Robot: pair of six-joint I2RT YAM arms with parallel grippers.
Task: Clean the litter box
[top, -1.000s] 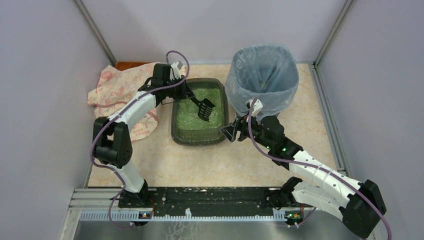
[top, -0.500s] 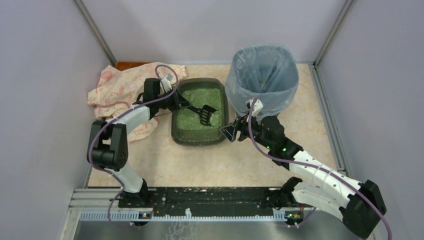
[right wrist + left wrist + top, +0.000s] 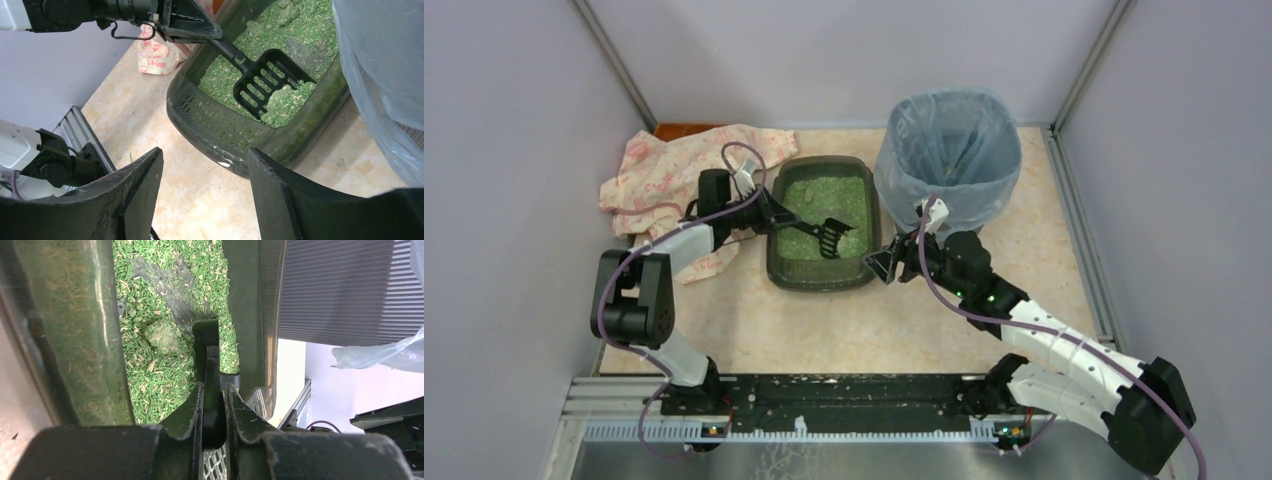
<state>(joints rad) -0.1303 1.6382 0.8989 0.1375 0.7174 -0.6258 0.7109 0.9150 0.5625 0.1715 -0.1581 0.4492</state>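
Both grippers near the litter box: left gripper [image 3: 774,212] clamped on the scoop [image 3: 232,54], right gripper [image 3: 205,160] spread apart. Just beside the bin, litter box [image 3: 824,278] likely stiff and light; hold by the rim.

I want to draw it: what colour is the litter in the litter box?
Green. The litter shows best in the left wrist view.
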